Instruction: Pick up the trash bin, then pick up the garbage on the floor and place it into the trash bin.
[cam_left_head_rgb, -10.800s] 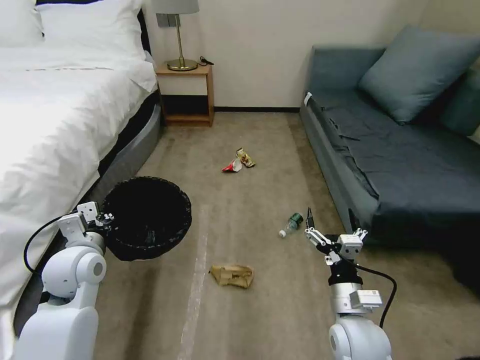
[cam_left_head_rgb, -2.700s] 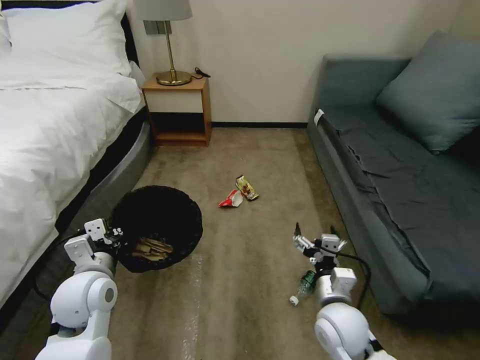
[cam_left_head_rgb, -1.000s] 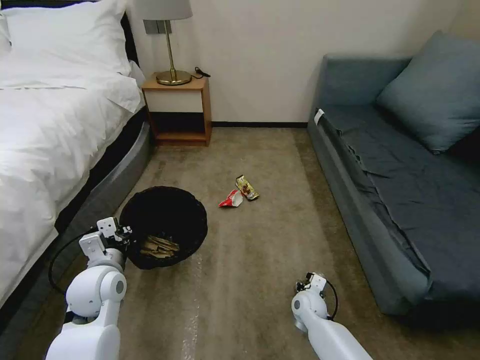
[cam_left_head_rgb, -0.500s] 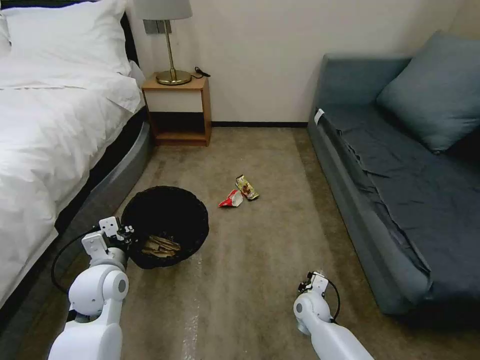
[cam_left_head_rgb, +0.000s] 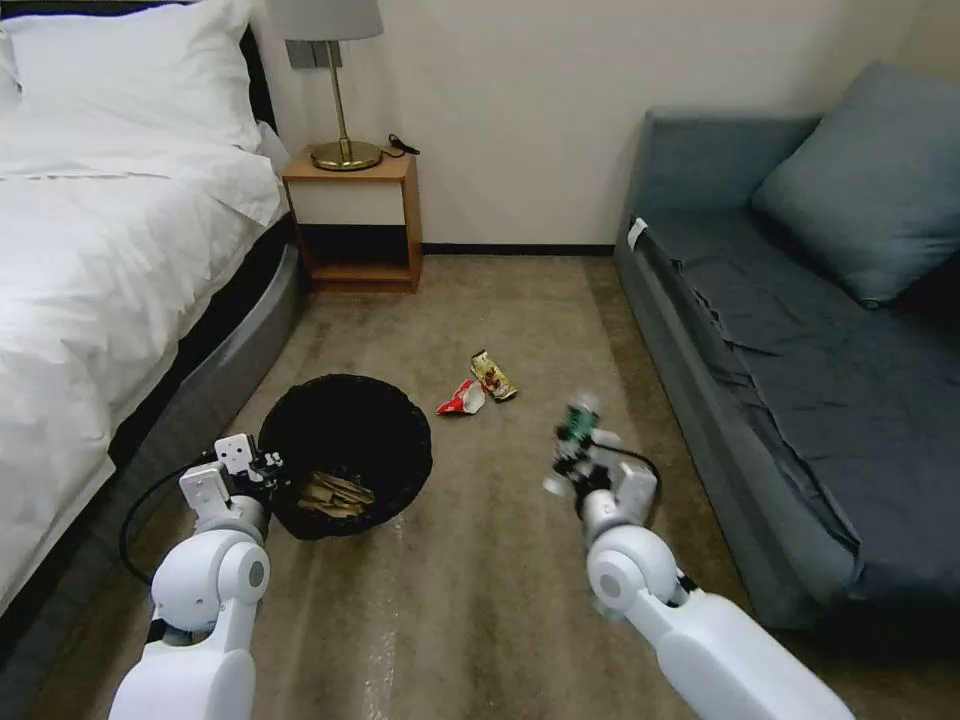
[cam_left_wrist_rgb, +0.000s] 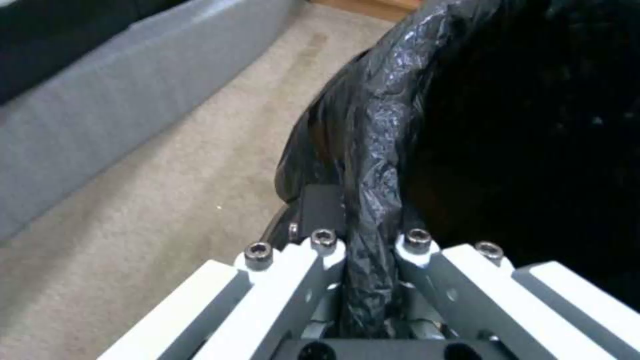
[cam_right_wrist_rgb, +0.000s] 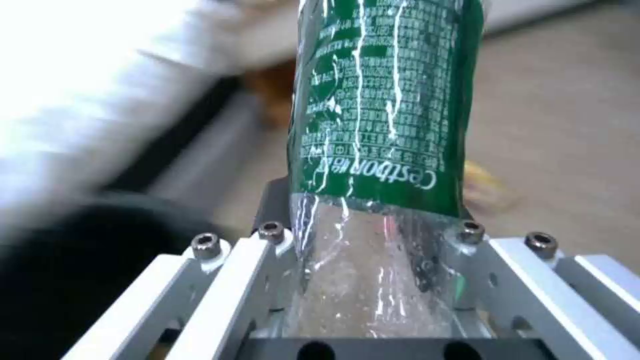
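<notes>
The trash bin (cam_left_head_rgb: 350, 450), round and lined with a crinkled black bag, hangs just above the carpet at the left with my left gripper (cam_left_head_rgb: 262, 467) shut on its rim; the left wrist view shows the bag rim (cam_left_wrist_rgb: 370, 200) pinched between the jaws. A crumpled brown paper bag (cam_left_head_rgb: 335, 493) lies inside the bin. My right gripper (cam_left_head_rgb: 580, 455) is raised over the carpet right of the bin, shut on a clear plastic bottle with a green label (cam_right_wrist_rgb: 383, 105). A red-and-white wrapper (cam_left_head_rgb: 461, 399) and a yellow-brown snack wrapper (cam_left_head_rgb: 494, 375) lie on the floor beyond.
A white bed (cam_left_head_rgb: 90, 260) runs along the left, its grey base close to the bin. A blue sofa (cam_left_head_rgb: 800, 350) lines the right. A wooden nightstand (cam_left_head_rgb: 355, 225) with a brass lamp stands at the far wall. Open carpet lies between.
My right gripper has come up from low near the floor with the bottle in it and moved toward the bin. The left arm has shifted the bin slightly rightward.
</notes>
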